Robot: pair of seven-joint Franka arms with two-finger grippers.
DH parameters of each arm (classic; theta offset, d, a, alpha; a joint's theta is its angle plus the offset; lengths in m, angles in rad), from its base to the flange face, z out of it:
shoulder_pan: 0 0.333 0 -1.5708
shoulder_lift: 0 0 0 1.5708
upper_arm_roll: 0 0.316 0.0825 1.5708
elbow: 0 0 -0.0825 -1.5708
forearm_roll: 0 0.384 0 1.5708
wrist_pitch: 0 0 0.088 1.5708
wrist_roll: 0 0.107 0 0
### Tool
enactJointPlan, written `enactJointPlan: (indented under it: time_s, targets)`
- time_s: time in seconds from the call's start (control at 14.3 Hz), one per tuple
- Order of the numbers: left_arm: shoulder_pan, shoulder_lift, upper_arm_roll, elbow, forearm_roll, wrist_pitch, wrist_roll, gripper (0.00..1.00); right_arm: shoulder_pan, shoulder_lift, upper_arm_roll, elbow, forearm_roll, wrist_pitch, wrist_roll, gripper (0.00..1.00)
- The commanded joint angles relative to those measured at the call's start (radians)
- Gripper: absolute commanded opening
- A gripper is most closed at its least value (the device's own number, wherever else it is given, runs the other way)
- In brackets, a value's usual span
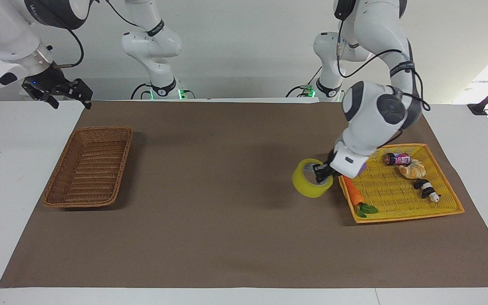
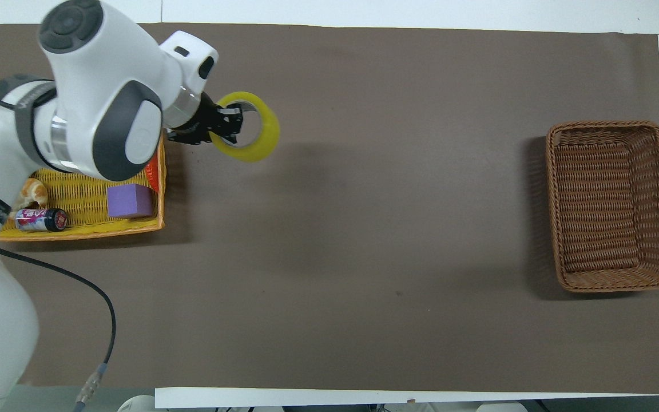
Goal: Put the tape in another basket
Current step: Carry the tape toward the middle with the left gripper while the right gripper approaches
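A: Facing view: your left gripper [image 1: 321, 174] is clamped on the tape [image 1: 310, 184], one finger through the core, roll hanging in the air over the brown mat [image 1: 227, 220] just beside the yellow tray [image 1: 447, 199]. Not touching the mat, I'd say.

B: And the right gripper [image 1: 64, 94]?

A: Waiting up near the wicker basket [image 1: 89, 171], at the right arm's end; fingers look spread. Basket's well apart from the tape, so carry it level across the mat and keep the height.

B: Risks?

A: Rim grip lets the roll swing. Go steady, centre it over the basket, lower inside the walls, then release.
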Motion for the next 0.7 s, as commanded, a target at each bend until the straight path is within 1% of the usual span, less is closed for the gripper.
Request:
enactJointPlan:
  time_s: [0.0,0.21,0.28,0.35,0.42,0.49,0.63]
  targets:
    - [-0.039,-0.031,0.021,-0.029,-0.062,0.054,-0.041,0.00,-0.019,-0.020,0.005,-0.024,0.022,0.020,-0.018,0.99]
    - [-0.070,-0.032,0.021,-0.032,-0.062,0.055,-0.058,0.00,-0.010,-0.018,0.008,-0.021,0.026,0.019,-0.041,0.99]
    - [-0.071,-0.032,0.021,-0.031,-0.062,0.054,-0.065,0.00,-0.009,-0.018,0.009,-0.025,0.055,0.022,-0.076,0.99]
    - [-0.076,-0.032,0.021,-0.029,-0.062,0.055,-0.068,0.00,-0.009,-0.021,0.008,-0.043,0.147,0.045,-0.123,0.99]
    - [-0.076,-0.032,0.021,-0.029,-0.062,0.055,-0.069,0.00,-0.009,-0.026,0.009,-0.082,0.228,0.103,-0.157,0.99]
    - [-0.077,-0.032,0.021,-0.030,-0.062,0.054,-0.069,0.00,-0.006,-0.024,0.009,-0.111,0.303,0.137,-0.162,0.99]
    - [-0.079,-0.031,0.021,-0.014,-0.062,0.043,-0.069,0.00,0.028,0.011,0.009,-0.131,0.472,0.198,-0.164,0.99]
